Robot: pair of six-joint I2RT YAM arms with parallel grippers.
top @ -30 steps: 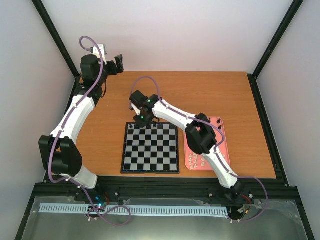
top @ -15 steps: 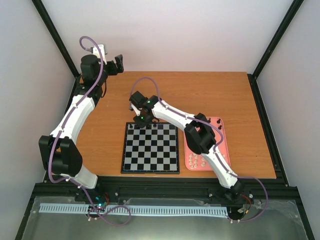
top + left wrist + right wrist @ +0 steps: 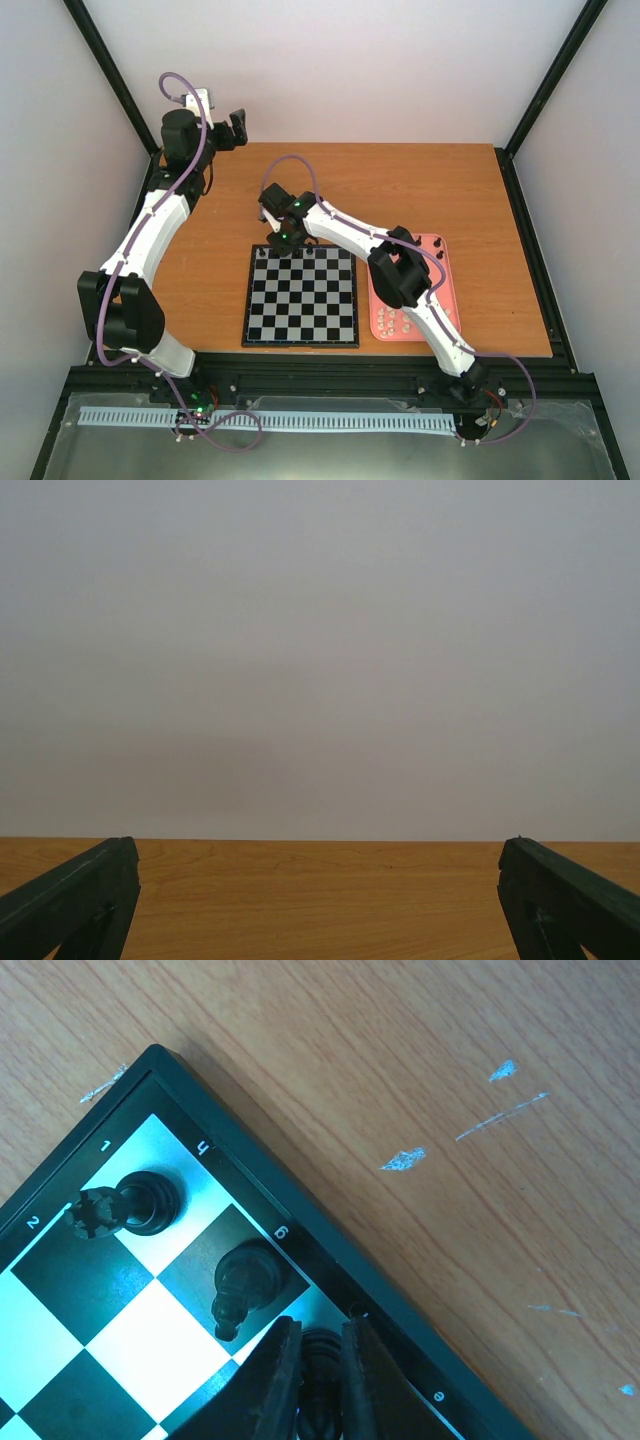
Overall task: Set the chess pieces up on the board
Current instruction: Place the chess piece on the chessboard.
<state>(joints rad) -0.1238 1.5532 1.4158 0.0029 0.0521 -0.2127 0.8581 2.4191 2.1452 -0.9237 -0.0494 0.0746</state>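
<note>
The board (image 3: 300, 300) lies at the table's front, left of the middle, with black chess pieces (image 3: 311, 254) on its far row. My right gripper (image 3: 283, 247) is low over the board's far left corner. In the right wrist view its fingers (image 3: 320, 1328) are opening around a black piece (image 3: 322, 1358) on the third square of the edge row. A black rook (image 3: 148, 1202) stands on the corner square and a black knight (image 3: 245, 1280) beside it. The board's black border (image 3: 250, 1175) runs past them. My left gripper (image 3: 238, 128) is open and empty, raised at the far left; its view shows only wall and table (image 3: 318, 900).
A pink tray (image 3: 444, 296) right of the board holds several cream-white pieces (image 3: 395, 320) and some dark ones. The right arm's forearm spans the board's far right corner. Black frame posts stand at the table's back corners.
My right gripper has opened slightly over the board's corner. The left arm has not moved.
</note>
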